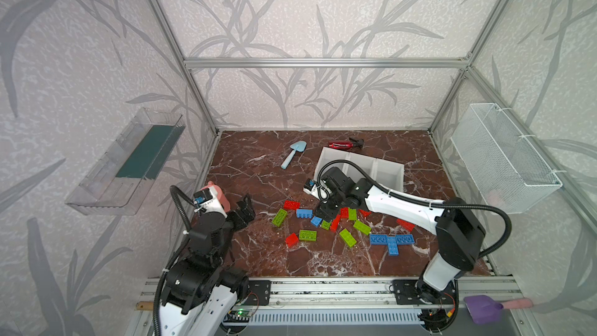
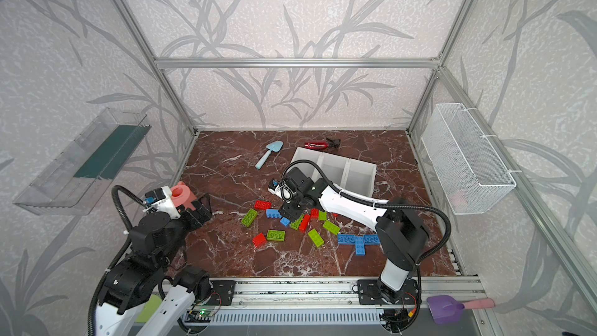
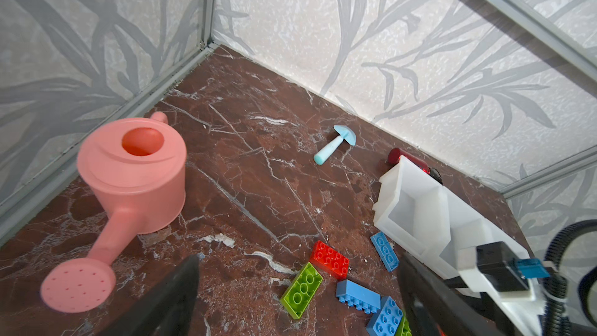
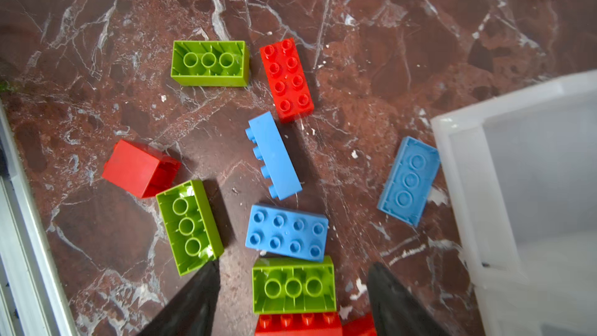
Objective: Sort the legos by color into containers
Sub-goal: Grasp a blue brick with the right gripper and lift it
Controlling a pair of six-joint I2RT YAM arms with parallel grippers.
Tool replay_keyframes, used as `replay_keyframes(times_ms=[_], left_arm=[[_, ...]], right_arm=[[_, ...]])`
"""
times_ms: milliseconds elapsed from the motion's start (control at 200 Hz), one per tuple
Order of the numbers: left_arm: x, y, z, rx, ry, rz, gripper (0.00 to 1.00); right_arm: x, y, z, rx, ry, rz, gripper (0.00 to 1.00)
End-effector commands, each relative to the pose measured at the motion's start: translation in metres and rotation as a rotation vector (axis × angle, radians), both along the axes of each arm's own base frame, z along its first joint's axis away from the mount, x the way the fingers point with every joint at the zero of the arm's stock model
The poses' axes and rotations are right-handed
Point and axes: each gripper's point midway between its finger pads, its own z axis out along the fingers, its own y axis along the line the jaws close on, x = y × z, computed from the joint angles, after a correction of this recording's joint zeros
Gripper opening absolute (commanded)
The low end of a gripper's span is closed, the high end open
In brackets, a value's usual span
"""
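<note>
In both top views: reaching with the right hand (image 1: 325, 218) low into the scatter of red, green and blue bricks (image 1: 307, 235) lying on the tabletop (image 1: 258, 169), in front of the three joined white bins (image 1: 386, 169). Holding the left hand (image 1: 247, 210) apart above the tabletop, near a pink watering can (image 2: 181, 193), left of the bricks.

In the left wrist view: showing the left hand (image 3: 297, 258) with fingers (image 3: 174, 295) spread wide, gripping nothing.

In the right wrist view: showing the right hand (image 4: 294, 265) with fingers apart, standing on either side of a green brick (image 4: 294, 286), not clamping it; also showing a blue brick (image 4: 408, 181) lying just beside the bins (image 4: 462, 189).
</note>
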Motion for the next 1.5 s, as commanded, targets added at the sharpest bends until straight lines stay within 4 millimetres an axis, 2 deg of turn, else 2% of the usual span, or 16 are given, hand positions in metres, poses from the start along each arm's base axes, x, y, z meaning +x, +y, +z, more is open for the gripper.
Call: replay_keyframes(times_ms=[0, 230, 565, 740, 965, 1205, 1309, 1494], left_arm=[[-0.005, 0.015, 0.002, 0.027, 0.001, 0.078, 0.95], [-0.002, 0.012, -0.001, 0.025, 0.016, 0.065, 0.95], [0.003, 0.007, -0.004, 0.027, 0.039, 0.042, 0.95], [0.005, 0.006, -0.006, 0.035, 0.05, 0.04, 0.96], [0.008, 0.005, -0.009, 0.04, 0.064, 0.034, 0.96], [0.012, -0.007, -0.012, 0.002, 0.071, -0.019, 0.95], [0.014, -0.019, -0.009, -0.003, 0.058, -0.089, 0.96], [0.015, -0.03, 0.0, 0.006, 0.052, -0.158, 0.99]], right_arm=[[-0.006, 0.021, -0.01, 0.001, 0.036, 0.071, 0.72], [0.004, 0.046, -0.027, 0.004, 0.058, 0.103, 0.71], [0.007, 0.049, -0.058, -0.066, 0.073, 0.147, 0.63], [0.01, 0.051, -0.071, -0.088, 0.081, 0.157, 0.54], [0.01, 0.055, -0.077, -0.09, 0.092, 0.17, 0.33], [0.01, 0.056, -0.06, -0.064, 0.078, 0.156, 0.15], [0.008, 0.055, -0.04, -0.029, 0.062, 0.153, 0.07], [0.005, 0.049, 0.0, 0.028, 0.025, 0.131, 0.05]])
